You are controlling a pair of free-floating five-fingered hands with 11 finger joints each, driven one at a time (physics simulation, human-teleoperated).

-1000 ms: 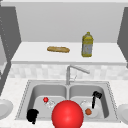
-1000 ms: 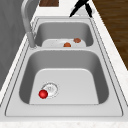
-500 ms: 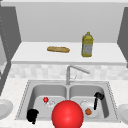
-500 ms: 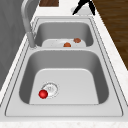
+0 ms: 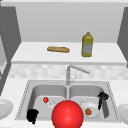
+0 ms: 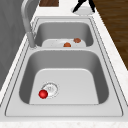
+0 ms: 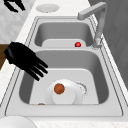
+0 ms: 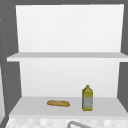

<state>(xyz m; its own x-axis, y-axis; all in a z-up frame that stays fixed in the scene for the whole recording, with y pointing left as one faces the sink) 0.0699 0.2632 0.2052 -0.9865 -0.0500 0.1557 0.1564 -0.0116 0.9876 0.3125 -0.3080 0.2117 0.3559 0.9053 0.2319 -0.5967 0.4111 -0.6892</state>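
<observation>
Altogether two hands [image 5: 32,115] [image 5: 102,98], three plates [image 7: 72,98]

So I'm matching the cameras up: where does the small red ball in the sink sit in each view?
Front view: red ball in the left basin, by the drain.
Left side view: near basin, at the drain's lower left.
Right side view: far basin, near the faucet's foot.
Upper view: that camera looks at the shelves above the sink.
Shared landmark: the faucet between the basins.
</observation>
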